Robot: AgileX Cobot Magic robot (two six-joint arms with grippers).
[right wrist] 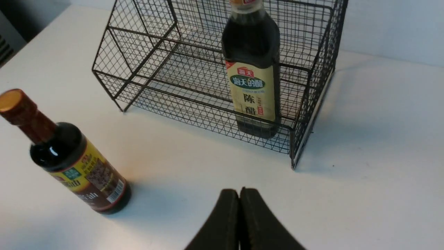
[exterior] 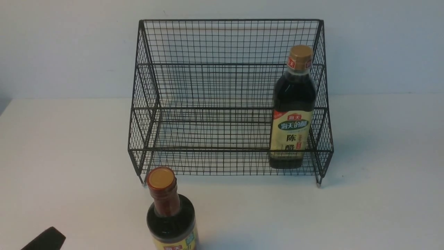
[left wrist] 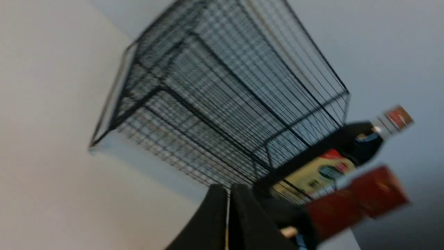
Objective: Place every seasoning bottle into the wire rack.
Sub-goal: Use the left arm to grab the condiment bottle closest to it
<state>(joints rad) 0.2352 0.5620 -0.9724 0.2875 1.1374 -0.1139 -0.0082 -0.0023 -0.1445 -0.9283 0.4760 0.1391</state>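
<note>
Red-necked and upright, the sauce bottle (exterior: pixel 171 218) stood at seven o'clock from the wire rack (exterior: pixel 229 150), needing a level, centred grasp by the left end effector (left wrist: pixel 227 189), which was clenched on nothing.

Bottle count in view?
2. The cream-and-green-label bottle stands in the wire rack's right end; the red-brown-necked bottle stands on the table in front.
</note>
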